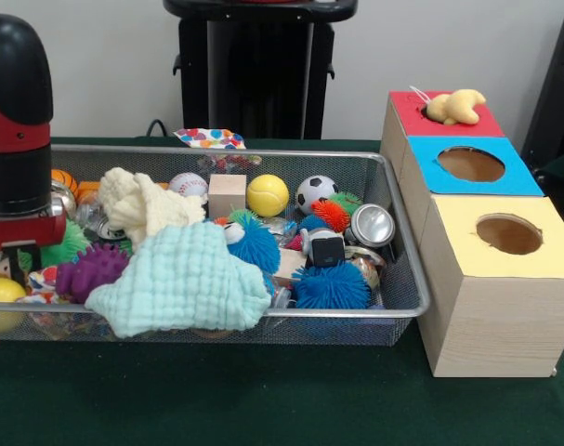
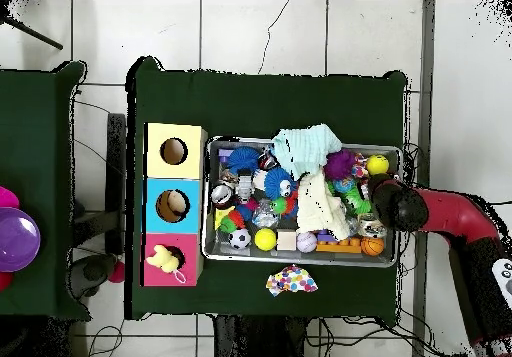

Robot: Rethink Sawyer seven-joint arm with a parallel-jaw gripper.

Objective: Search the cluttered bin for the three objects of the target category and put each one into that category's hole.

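The wire mesh bin [image 1: 263, 154] is full of clutter; it also shows in the overhead view [image 2: 302, 257]. A pale yellow plush animal [image 1: 456, 107] lies on the red face [image 1: 410, 117] of the wooden box and covers its hole; from overhead the plush [image 2: 163, 260] sits on the red square. My gripper [image 1: 17, 265] hangs below the red and black wrist, down among the things at the bin's left end. From overhead the wrist [image 2: 386, 202] is over the bin's right end. An orange, black-lined thing [image 1: 65, 177] shows behind the wrist; I cannot tell whether it is the tiger or a ball.
A pale green cloth [image 1: 184, 279] and a cream cloth [image 1: 147, 209] cover much of the bin. Blue [image 1: 330, 286] and purple [image 1: 91, 269] puffer balls, a yellow ball [image 1: 267, 195], a soccer ball [image 1: 315, 192] and a metal can [image 1: 372, 226] lie around. The blue hole [image 1: 470, 164] and yellow hole [image 1: 509, 234] are open.
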